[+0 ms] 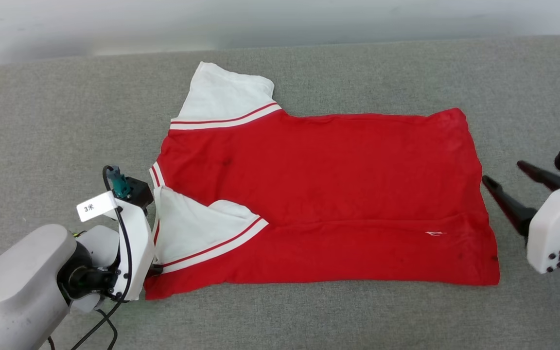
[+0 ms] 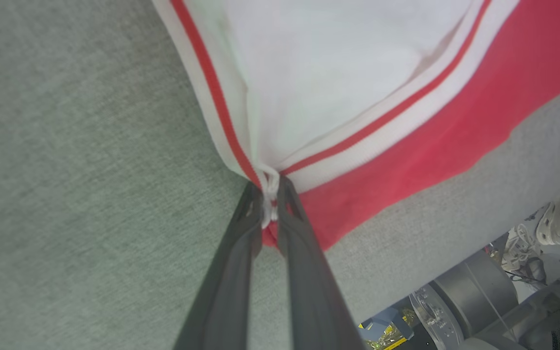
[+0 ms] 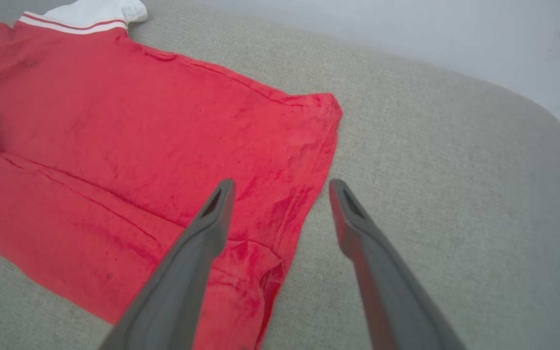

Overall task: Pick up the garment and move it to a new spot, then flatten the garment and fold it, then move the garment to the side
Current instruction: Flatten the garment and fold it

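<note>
Since the shirt (image 1: 319, 194) is thin jersey, expect it to be light, limp and prone to bunching. Take it by corners and seams, not mid-panel. It lies spread on the grey cushion (image 1: 309, 316), near edge probably folded over.

- Left gripper (image 2: 270, 194): pinching the sleeve trim (image 2: 358, 141).
- Right gripper (image 3: 282, 189): spread, at the hem.
- Count: one shirt, two grippers.

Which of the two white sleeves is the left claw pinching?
The near sleeve, folded over the red body: the left claw is shut on its striped corner. The far sleeve lies flat, untouched.
</note>
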You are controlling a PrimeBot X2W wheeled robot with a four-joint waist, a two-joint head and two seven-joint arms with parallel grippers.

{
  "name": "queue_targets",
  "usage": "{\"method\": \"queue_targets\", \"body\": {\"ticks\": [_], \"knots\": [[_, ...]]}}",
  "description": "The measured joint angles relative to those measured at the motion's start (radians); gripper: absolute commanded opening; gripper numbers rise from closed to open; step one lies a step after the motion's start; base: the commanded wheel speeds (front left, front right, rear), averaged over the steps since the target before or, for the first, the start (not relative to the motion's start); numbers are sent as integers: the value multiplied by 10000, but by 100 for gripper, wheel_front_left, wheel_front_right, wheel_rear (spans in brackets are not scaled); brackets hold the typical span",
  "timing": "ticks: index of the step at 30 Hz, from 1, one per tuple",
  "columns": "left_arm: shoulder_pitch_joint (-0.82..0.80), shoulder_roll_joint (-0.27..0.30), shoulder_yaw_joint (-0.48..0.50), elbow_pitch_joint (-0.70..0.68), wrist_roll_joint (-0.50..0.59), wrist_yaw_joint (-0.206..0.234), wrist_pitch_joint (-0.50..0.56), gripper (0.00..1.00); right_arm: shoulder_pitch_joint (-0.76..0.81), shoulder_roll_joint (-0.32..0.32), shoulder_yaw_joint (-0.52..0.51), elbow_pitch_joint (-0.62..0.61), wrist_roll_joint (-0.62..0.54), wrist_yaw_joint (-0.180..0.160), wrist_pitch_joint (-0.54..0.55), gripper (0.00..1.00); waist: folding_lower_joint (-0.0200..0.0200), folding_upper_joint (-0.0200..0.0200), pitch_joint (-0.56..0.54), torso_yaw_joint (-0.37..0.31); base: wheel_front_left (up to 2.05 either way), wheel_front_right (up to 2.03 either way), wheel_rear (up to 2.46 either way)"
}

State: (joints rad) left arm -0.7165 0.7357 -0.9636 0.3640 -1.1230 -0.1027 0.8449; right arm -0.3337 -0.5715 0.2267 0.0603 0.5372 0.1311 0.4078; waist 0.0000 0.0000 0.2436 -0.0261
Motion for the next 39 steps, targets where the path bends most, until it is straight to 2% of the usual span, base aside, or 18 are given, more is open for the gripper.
{"method": "queue_targets", "body": {"ticks": [6,10,15,21,28,32,33,34,39], "knots": [[107,151,86,-357,-84,-92,-364,0,-682,-1062,420,-585,324,0,1561,100,0,0,-304,111,0,0,0],[108,401,169,-796,-56,-119,-556,0,-883,-1852,984,-796,966,0,3346,100,0,0,-420,202,0,0,0],[106,537,219,-1356,98,-84,-650,0,-848,-2397,1304,-612,1643,-2,5262,100,0,0,-398,328,0,0,0],[94,552,203,-1837,268,65,-667,0,-388,-2017,1486,-123,1808,-2,5956,100,0,0,-134,461,0,0,0],[-9,591,194,-2059,372,150,-738,0,-174,-1177,1985,844,1714,-2,5225,100,0,0,226,549,0,0,0],[-8,585,153,-2065,393,150,-750,0,-156,-1064,2380,1304,1760,-21,4753,100,0,0,330,562,0,0,0],[0,591,136,-2059,391,148,-752,0,-194,-1060,2458,1373,1801,-21,4652,78,-1,0,322,547,0,0,0],[17,593,123,-2054,389,148,-790,0,-239,-1058,2518,1461,1837,-21,4485,0,0,0,296,528,0,0,0],[320,696,176,-1998,171,132,-999,0,-406,-1200,2803,1664,2405,0,3701,0,0,0,-190,405,0,0,0]]}}
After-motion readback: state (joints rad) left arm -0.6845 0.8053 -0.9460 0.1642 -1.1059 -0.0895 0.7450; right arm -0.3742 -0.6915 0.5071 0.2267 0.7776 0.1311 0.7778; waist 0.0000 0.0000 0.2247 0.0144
